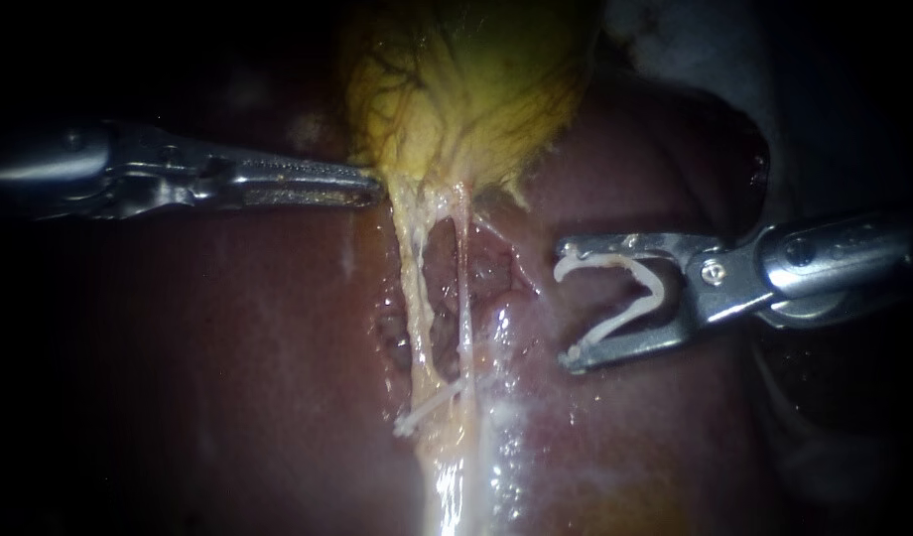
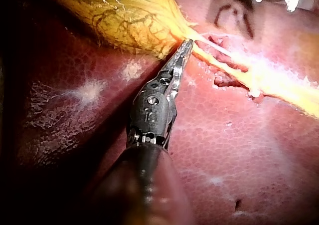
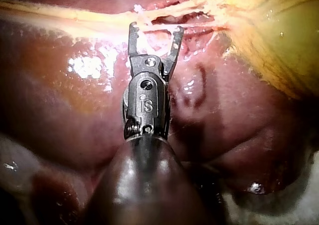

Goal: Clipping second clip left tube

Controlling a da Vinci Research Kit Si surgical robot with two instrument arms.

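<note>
**While the left instrument is gripping the gallbladder, the right is holding a clip clear of the left tube**

As the endoscope view is showing, the left instrument (image 1: 369, 185) is lying level over the liver (image 1: 228, 357). Its tool is clamping the pale lower edge of the gallbladder (image 1: 456, 89), where the yellow sac is narrowing into two strands. The two long jaws are lying almost together, with only a slit showing between them. Their tips are pinching that tissue from both sides.

The left tube (image 1: 414, 298), the thicker strand, is running down from the gallbladder beside the thinner right tube (image 1: 463, 288). A dark red gap is showing between them. Low on the left tube a white placed clip (image 1: 432, 405) is sitting slantwise across it, with one end reaching the right tube.

The right instrument (image 1: 564, 306) is standing off beyond the right tube, apart from both tubes and touching neither. Its tool is standing wide apart and is serving as the holder for a white open clip (image 1: 663, 293). The clip is bent in a V and is sitting inside the jaws, with one leg lying along each jaw and its mouth facing the tubes. Both jaws are bearing on it.

In the right wrist view the forked jaws are pointing toward the gap between the tubes and are stopping short of it. In the left wrist view the left tool's tip is pressing into the yellow tissue just where the strands are starting.
</note>
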